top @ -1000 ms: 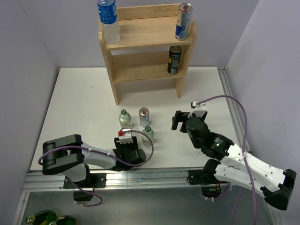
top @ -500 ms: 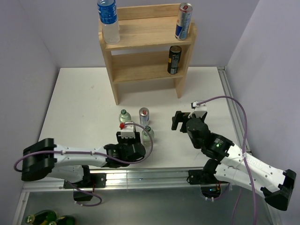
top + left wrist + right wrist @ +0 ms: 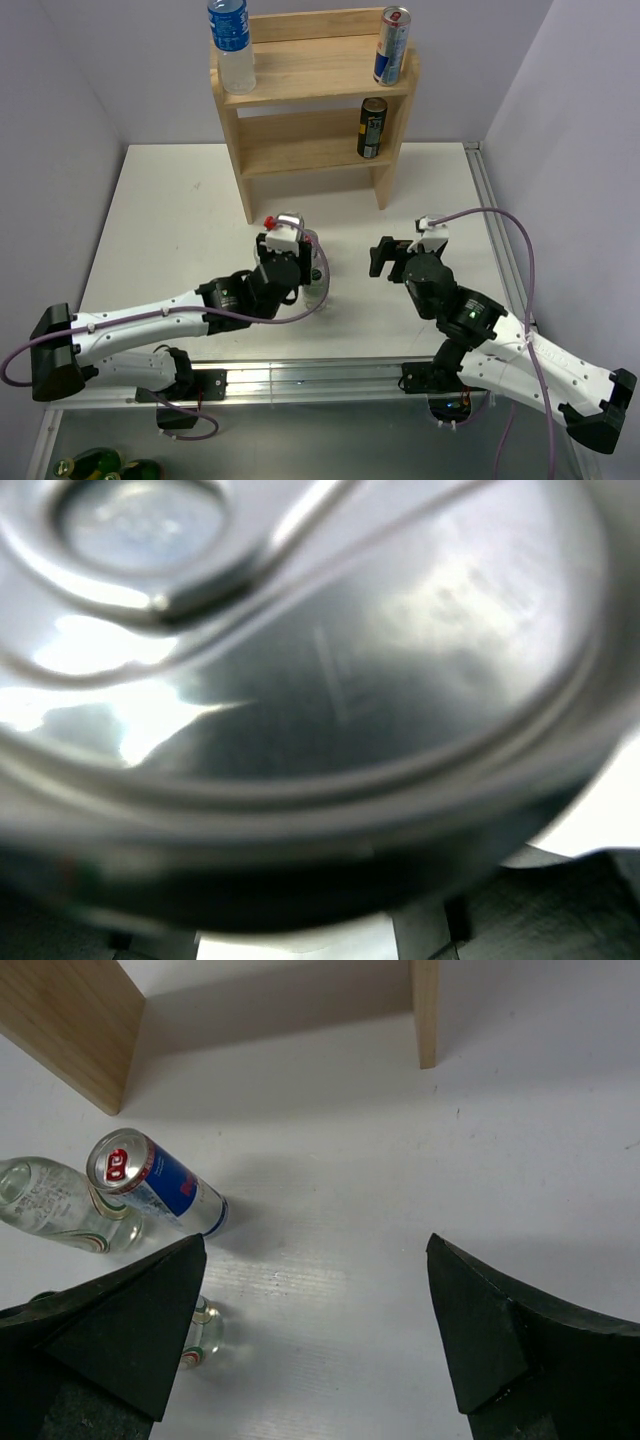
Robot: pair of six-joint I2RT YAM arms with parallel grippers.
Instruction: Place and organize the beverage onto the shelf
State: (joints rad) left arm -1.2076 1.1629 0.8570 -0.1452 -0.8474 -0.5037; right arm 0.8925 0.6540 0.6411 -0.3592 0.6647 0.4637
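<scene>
step: lift can (image 3: pixel 320 680) to shelf | left gripper (image 3: pixel 292 248) closed around it, holding | right gripper (image 3: pixel 315 1260) spread, empty | next: place can on shelf (image 3: pixel 310 65)

Light wooden two-tier shelf (image 3: pixel 310 100), upright at the back of the white surface (image 3: pixel 170 220)
Top tier: clear blue-labelled water bottle (image 3: pixel 231 45) left, tall blue-and-silver can (image 3: pixel 391 45) right; black can (image 3: pixel 371 128) below, right; second blue-and-silver can (image 3: pixel 155 1182) and clear glass bottle (image 3: pixel 55 1205) stand in front

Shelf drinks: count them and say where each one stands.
3. A water bottle on the top tier's left end, a blue-and-silver can on its right end, a dark can on the lower tier's right end. Nothing seems hidden on the shelf.
</scene>
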